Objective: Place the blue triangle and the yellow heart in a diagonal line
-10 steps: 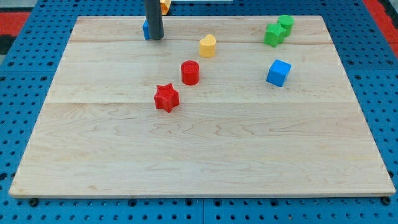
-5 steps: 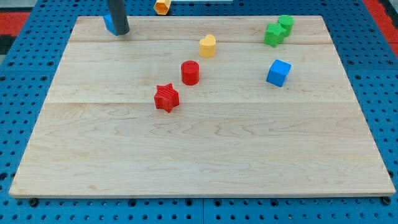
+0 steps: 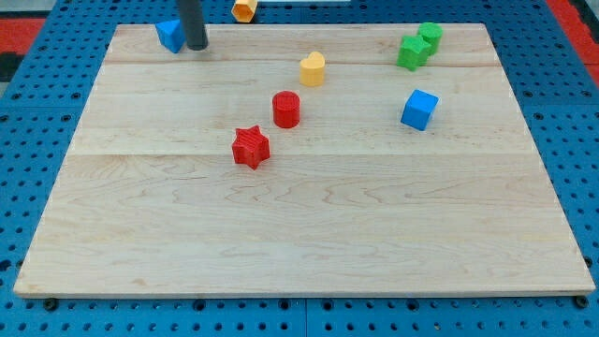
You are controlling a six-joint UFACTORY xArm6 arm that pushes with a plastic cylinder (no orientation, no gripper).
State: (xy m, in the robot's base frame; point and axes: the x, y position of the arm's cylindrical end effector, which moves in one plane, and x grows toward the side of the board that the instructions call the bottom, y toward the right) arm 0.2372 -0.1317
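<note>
Arm pose: only the straight dark rod shows, entering from the view's top edge and standing nearly upright over the far left part of the pale wooden table (image 3: pixel 309 234). My tip (image 3: pixel 197 47) rests on the table surface. No pincer is fitted to this rig, so there is no released or clenched state to record; the tip holds nothing.

Contact: the small blue triangular block (image 3: pixel 169 35) sits just to the view's left of my tip, at or very close to touching; I cannot tell which.

The yellow heart-shaped block (image 3: pixel 313 68) lies well apart, to the view's right and slightly below my tip.

Further toward the view's bottom right of my tip: 1 red cylinder block (image 3: pixel 286 109), then 1 red star block (image 3: pixel 250 147).
</note>
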